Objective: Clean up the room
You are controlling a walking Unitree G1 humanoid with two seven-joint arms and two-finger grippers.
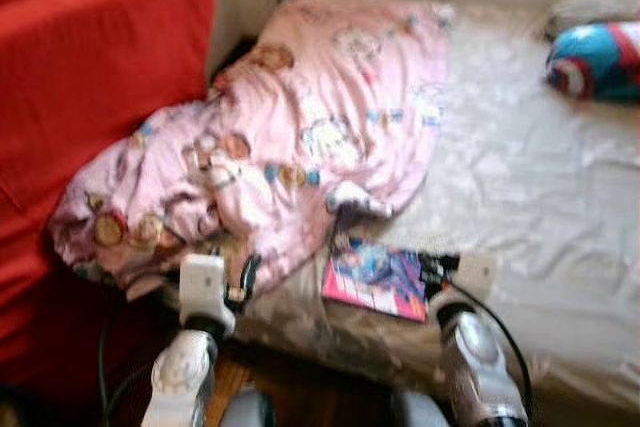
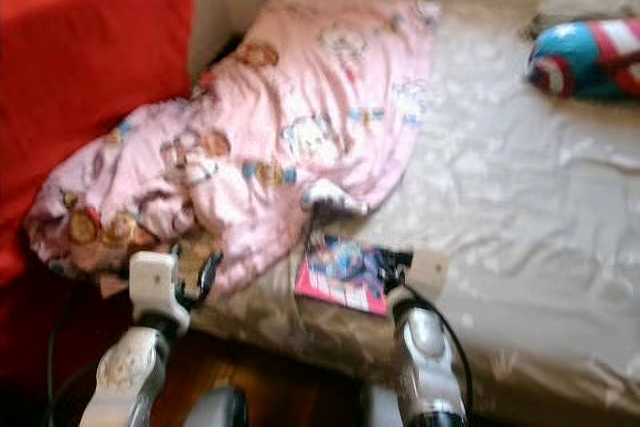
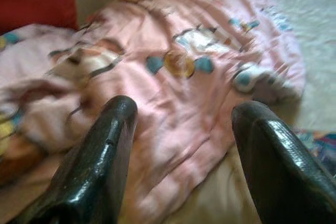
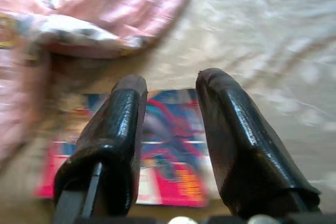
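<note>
Left eye view, blurred: a bed (image 1: 540,197) with a pale sheet carries a crumpled pink cartoon-print duvet (image 1: 290,147) heaped toward its left side, against a red sofa (image 1: 90,97). A colourful magazine (image 1: 375,280) lies flat on the sheet near the bed's front edge, just below the duvet's hem. A blue, red and white shield-pattern cushion (image 1: 597,59) sits at the far right. Left gripper (image 1: 247,277) is at the duvet's lower edge; right gripper (image 1: 438,269) is just beside the magazine's right edge. Right eye view: same layout. Left wrist view: left fingers (image 3: 100,156) stand wide apart, the pink duvet beyond them, nothing between. Right wrist view: right fingers (image 4: 247,140) stand apart over the magazine (image 4: 173,153), not clamped on it.
</note>
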